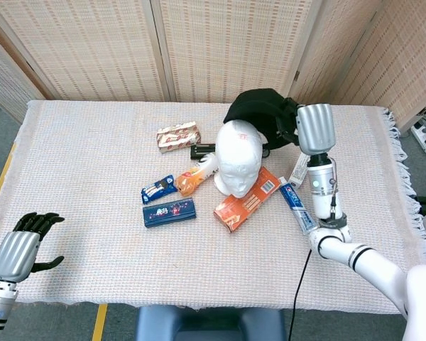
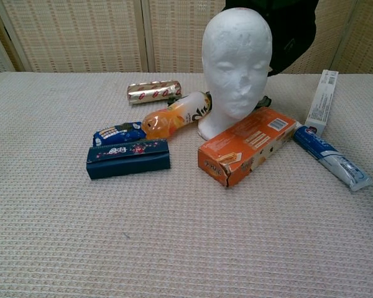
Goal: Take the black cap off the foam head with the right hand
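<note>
Black cap (image 1: 259,114) hangs clear of the foam head (image 1: 238,163), held up in the right hand (image 1: 307,128), whose dark fingers grip its edge; the cap sits just to the hand's left, up behind the bare white head. Below that hand lie a toothpaste tube (image 1: 297,206) and an orange box (image 1: 246,202). Far off at the near table edge, the left hand (image 1: 21,249) holds nothing, fingers loosely spread.
</note>
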